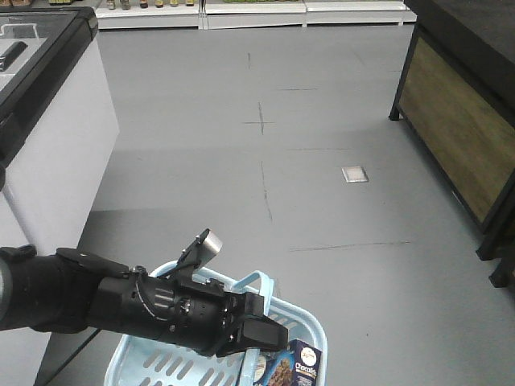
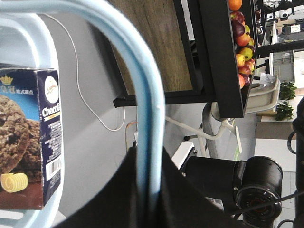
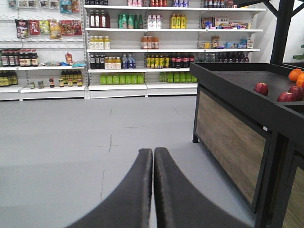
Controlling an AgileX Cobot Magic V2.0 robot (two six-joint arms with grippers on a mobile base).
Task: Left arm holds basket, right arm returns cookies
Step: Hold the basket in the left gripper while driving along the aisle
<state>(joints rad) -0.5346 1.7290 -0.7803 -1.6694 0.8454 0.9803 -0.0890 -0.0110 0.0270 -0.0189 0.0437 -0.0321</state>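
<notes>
Left gripper (image 1: 249, 334) was clamped on the basket (image 1: 316, 326) by its handle, so the hold was done. Cookies (image 1: 304, 366) stood inside it, at 5 o'clock in the front view. Right gripper (image 3: 153, 151) was pinched closed and empty, facing shelves (image 3: 142, 47) at 12 o'clock. Pick and return not yet done.

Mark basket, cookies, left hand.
basket (image 1: 319, 328), front-facing view, right rim.
cookies (image 2: 29, 142), left wrist view, front face of box.
left hand (image 2: 148, 175), left wrist view, between fingertips clamping the handle.
</notes>
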